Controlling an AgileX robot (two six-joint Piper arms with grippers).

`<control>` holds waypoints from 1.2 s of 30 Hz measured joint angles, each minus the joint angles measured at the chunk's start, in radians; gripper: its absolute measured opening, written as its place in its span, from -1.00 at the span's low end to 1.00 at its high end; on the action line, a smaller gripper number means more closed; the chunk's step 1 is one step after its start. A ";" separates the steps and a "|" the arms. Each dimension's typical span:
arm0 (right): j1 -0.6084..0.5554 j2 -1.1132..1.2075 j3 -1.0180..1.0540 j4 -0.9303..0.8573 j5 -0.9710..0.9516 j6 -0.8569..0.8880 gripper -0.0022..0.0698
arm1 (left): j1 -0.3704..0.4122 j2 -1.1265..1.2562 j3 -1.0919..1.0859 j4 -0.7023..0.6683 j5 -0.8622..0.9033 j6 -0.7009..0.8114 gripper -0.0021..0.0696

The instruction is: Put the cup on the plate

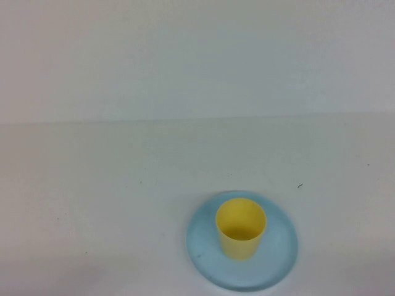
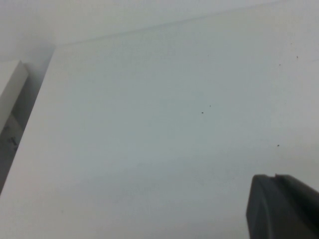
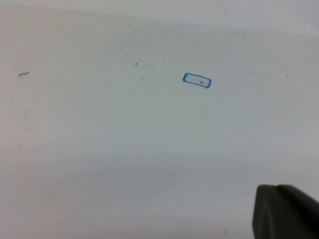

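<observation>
Above the white bench [image 1: 92,185], away from the plate [image 1: 281,246], the left claw [image 2: 284,206] is hovering closed and holding nothing, seen only in its wrist view. The right claw [image 3: 286,211] is likewise hovering closed and empty above bare bench, near a small blue rectangular mark [image 3: 197,80]. The cup [image 1: 241,229] is standing upright on the plate, just off its centre, mouth facing up, long axis vertical. Nothing is crowding the plate; a few dark specks are lying beyond it.
</observation>
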 joint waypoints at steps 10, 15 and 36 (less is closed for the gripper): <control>0.000 0.000 0.000 0.007 -0.018 -0.008 -0.93 | 0.000 0.000 0.000 0.000 -0.002 0.000 -0.94; 0.000 0.000 0.000 0.007 -0.018 -0.010 -0.93 | 0.000 0.000 0.000 0.000 -0.004 0.000 -0.94; 0.000 0.000 0.000 0.009 -0.018 -0.013 -0.93 | 0.000 0.000 0.000 0.003 -0.004 0.000 -0.94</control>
